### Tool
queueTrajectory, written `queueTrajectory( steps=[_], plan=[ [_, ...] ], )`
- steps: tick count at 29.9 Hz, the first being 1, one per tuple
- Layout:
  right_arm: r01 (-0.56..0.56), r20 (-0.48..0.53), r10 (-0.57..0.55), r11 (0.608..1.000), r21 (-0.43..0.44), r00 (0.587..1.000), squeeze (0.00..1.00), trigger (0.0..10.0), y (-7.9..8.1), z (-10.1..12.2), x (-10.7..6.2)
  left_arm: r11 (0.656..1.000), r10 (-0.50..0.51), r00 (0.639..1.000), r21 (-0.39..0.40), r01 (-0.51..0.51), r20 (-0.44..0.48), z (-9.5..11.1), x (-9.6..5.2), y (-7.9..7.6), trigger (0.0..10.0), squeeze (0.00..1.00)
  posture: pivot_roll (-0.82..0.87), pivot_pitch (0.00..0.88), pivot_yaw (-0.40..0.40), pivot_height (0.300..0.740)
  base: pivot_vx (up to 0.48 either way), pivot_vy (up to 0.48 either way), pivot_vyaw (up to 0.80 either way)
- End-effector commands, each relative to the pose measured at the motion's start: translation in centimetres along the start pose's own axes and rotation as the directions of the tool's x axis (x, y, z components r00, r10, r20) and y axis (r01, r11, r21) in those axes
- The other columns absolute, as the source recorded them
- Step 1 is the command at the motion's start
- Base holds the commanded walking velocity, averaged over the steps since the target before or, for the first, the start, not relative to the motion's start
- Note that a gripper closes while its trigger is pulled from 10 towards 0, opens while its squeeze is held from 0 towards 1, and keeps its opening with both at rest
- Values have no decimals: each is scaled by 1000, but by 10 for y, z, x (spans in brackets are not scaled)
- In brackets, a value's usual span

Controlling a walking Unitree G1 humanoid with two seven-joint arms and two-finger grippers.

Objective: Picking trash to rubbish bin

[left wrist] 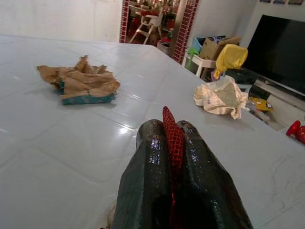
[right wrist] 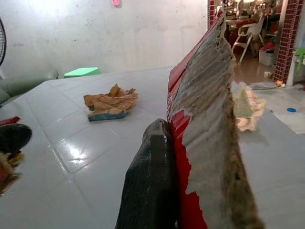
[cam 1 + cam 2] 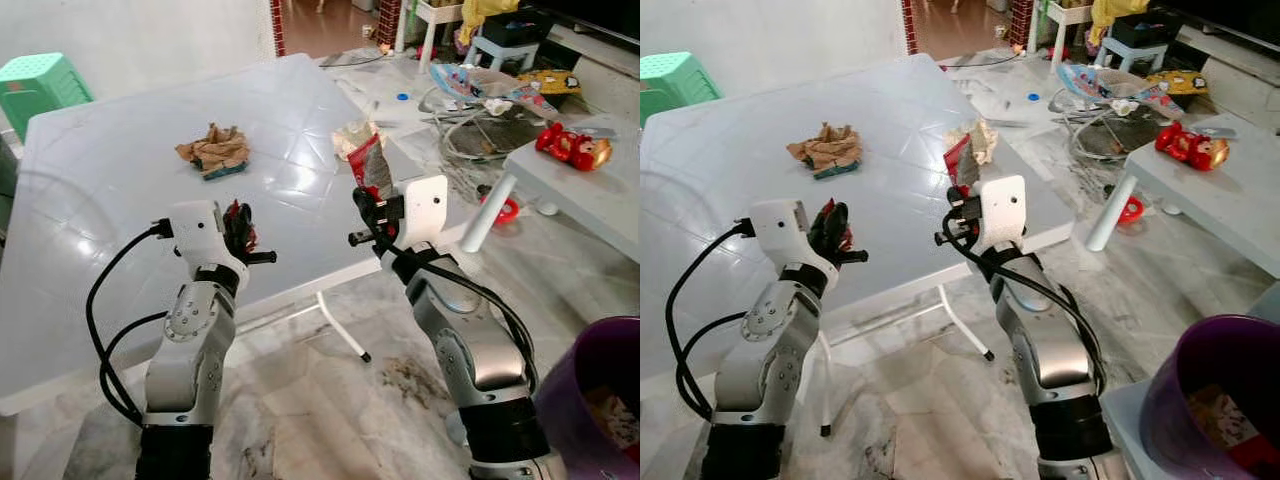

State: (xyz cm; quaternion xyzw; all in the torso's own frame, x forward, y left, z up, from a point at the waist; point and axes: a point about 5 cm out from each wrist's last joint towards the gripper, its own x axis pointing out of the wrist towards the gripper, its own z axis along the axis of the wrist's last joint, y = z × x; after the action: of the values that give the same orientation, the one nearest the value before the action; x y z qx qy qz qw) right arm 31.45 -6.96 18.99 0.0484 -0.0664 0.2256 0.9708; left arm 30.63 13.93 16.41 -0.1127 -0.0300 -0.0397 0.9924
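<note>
Both arms were raised over the near edge of the white bench [image 3: 120, 180], each already loaded, which suggested the trash was being gathered before a turn toward the purple rubbish bin [image 3: 1225, 400] standing low on the robot's right, on a low stool beside the bench. The left pincer [image 3: 240, 232] was pressed together on a small scrap of red mesh [image 1: 172, 138], its tip poking up between the two black fingers; how much of the scrap lay below the fingers could not be made out. The right pincer [image 3: 366, 205] pinched a torn red cardboard piece [image 2: 205, 124] held upright, probably so that it would clear the bench top on the way out; one finger [image 2: 150, 181] showed against its red face, the other was hidden behind the card. Two pieces of trash remained on the bench: a crumpled brown paper wad [image 3: 213, 150] with a teal edge near the middle, and a pale crumpled wrapper [image 1: 220, 97] toward the far right edge, partly screened by the cardboard in the head views. The bin was cut off at the frame's corner, so its contents were hard to read.
</note>
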Motion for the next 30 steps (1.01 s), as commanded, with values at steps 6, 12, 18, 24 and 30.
queueTrajectory(
  steps=[6, 12, 18, 24, 30],
  plan=[
    [27, 0, -27, 1000, -10, 1000, 0, 0, -6, 2, 1, 1000, -19, 1000, -20, 19, -2, 2, 0, -5, 10000, 0, -44, 44, 42, 740, 0, 0, -788],
    [33, 0, -33, 999, -11, 999, 0, 0, -6, 2, 1, 999, -23, 1000, -22, 23, -6, 2, 0, -6, 10000, 0, -44, 44, 42, 740, 0, 0, -788],
    [39, 0, -39, 999, -12, 999, 0, 0, -7, 2, 1, 1000, -19, 1000, -18, 19, -9, 2, 1, -4, 10000, 0, -45, 45, 42, 740, 0, 0, -788],
    [40, 0, -40, 999, -12, 999, 0, 0, -7, 2, 1, 1000, -13, 1000, -14, 13, -6, 3, 2, -2, 10000, 0, -43, 45, 44, 740, 0, 0, -788],
    [32, -1, -32, 999, -9, 999, 0, 0, -6, 2, 1, 1000, -9, 1000, -10, 9, -5, 4, 2, -1, 10000, 0, -43, 51, 45, 740, 0, 0, -788]
  ],
)
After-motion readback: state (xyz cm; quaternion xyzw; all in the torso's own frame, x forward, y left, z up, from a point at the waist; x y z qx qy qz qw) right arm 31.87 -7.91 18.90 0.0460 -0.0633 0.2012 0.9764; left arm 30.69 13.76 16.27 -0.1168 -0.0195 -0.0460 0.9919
